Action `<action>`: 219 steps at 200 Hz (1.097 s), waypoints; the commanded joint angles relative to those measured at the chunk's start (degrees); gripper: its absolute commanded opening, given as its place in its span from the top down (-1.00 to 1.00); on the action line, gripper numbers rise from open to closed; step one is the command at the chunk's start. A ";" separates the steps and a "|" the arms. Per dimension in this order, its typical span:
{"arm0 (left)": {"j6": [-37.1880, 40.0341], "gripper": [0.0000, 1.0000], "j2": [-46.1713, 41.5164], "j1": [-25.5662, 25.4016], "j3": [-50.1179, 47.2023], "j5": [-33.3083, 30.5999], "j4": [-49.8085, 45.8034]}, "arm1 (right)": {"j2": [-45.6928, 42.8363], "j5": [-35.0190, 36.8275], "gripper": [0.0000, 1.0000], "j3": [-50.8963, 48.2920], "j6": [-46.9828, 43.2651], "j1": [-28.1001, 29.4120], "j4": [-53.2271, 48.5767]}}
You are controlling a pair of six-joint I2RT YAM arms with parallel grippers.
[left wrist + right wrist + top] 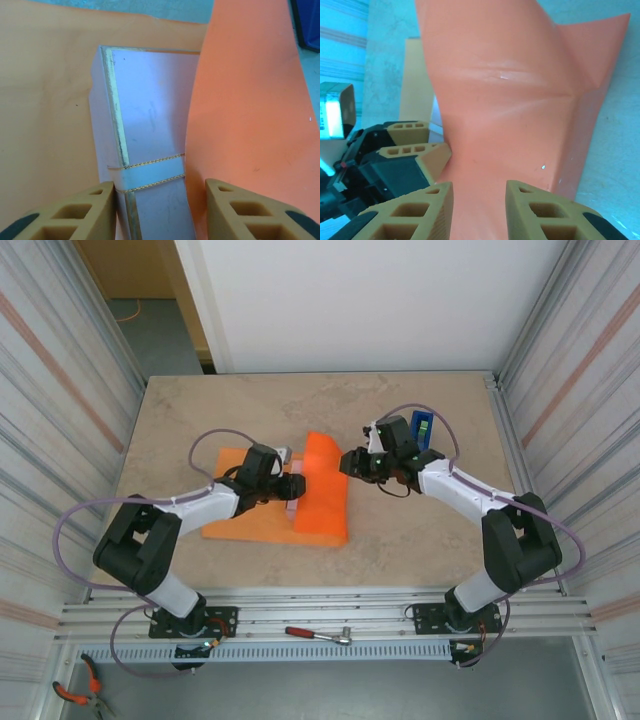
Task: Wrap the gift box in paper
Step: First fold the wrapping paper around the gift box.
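Both left gripper point(298, 486) and right gripper point(343, 462) hang released above the paper point(325, 495) on beige table point(420, 535).

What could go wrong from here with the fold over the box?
1. The paper flap stands raised, not flat on the gift box; with the right jaws apart around it, it could spring back open.
2. The left jaws straddle the box's edge beside the flap; closing or pushing there might shift the box or crease the sheet.
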 commanded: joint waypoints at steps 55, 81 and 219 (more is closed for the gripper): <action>-6.30 0.01 -1.10 -1.91 -3.60 1.14 -2.87 | 7.24 0.10 0.50 0.60 -3.26 4.03 -2.29; -6.56 -0.14 -3.59 -1.62 -2.65 1.77 -4.36 | 10.13 0.07 0.57 1.39 -5.27 4.05 -3.53; -1.80 -0.77 1.98 2.42 11.65 3.67 -13.88 | 11.55 1.06 0.63 0.76 -7.52 4.48 -4.83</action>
